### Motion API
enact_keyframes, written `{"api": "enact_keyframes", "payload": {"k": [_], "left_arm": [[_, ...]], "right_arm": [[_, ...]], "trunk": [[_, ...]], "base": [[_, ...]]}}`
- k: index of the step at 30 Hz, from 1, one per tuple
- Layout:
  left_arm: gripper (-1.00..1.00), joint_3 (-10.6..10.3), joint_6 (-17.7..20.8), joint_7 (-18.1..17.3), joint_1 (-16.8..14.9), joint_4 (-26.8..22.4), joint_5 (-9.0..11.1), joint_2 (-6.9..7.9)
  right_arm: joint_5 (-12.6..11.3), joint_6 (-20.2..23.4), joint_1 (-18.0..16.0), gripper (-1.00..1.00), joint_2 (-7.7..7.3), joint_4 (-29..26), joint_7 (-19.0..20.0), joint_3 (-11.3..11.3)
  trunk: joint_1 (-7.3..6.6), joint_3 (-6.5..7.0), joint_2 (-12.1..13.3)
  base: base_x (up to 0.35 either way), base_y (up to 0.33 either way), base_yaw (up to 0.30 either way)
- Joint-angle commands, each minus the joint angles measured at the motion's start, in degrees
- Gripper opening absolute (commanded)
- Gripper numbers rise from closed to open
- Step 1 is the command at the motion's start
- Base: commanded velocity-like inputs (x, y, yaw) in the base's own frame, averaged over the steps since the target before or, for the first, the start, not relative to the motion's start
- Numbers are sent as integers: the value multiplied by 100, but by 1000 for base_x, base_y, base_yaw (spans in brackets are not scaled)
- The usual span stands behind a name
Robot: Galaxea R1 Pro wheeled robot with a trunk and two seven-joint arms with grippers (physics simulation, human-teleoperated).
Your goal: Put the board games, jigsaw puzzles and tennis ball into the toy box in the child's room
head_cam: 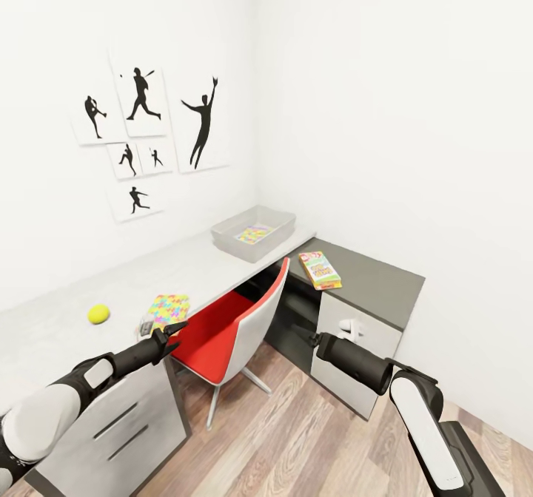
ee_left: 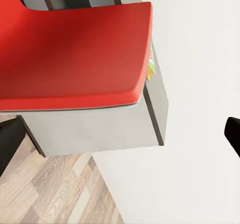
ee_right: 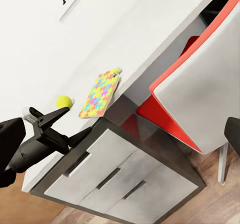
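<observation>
On the pale table [head_cam: 59,330] lie the tennis ball [head_cam: 98,313] and one jigsaw puzzle [head_cam: 167,310], near the front edge. A second jigsaw puzzle [head_cam: 253,234] lies inside the grey toy box [head_cam: 226,234] at the far corner. A colourful board game [head_cam: 320,270] rests on the darker desk section to the right. My left gripper [head_cam: 180,335] is open and empty, just in front of the near puzzle. The right wrist view shows that gripper [ee_right: 79,120], the puzzle [ee_right: 100,93] and the ball [ee_right: 63,101]. My right gripper [head_cam: 312,339] hovers open and empty beside the chair.
A red and white chair [head_cam: 229,334] is tucked under the desk between my arms. Grey drawers [head_cam: 118,423] stand below the left table end. A small pale object [head_cam: 146,328] sits beside the near puzzle. Baseball silhouettes [head_cam: 141,97] hang on the wall. Wood floor [head_cam: 311,445] lies ahead.
</observation>
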Motion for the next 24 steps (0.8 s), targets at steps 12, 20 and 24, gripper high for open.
{"api": "enact_keyframes", "payload": {"k": [12, 20, 24], "left_arm": [[100, 16, 34, -17, -3, -10, 4, -58], [100, 10, 32, -20, -3, -11, 4, -69], [100, 8, 32, -20, -3, -11, 4, -69]], "right_arm": [[20, 7, -11, 100, -2, -2, -3, 0], [20, 6, -11, 100, 0, 4, -10, 0], [23, 2, -12, 100, 0, 6, -14, 0]], "trunk": [[265, -223, -487], [440, -366, -808], [528, -438, -969]], "base": [[0, 0, 0], [0, 0, 0], [0, 0, 0]]}}
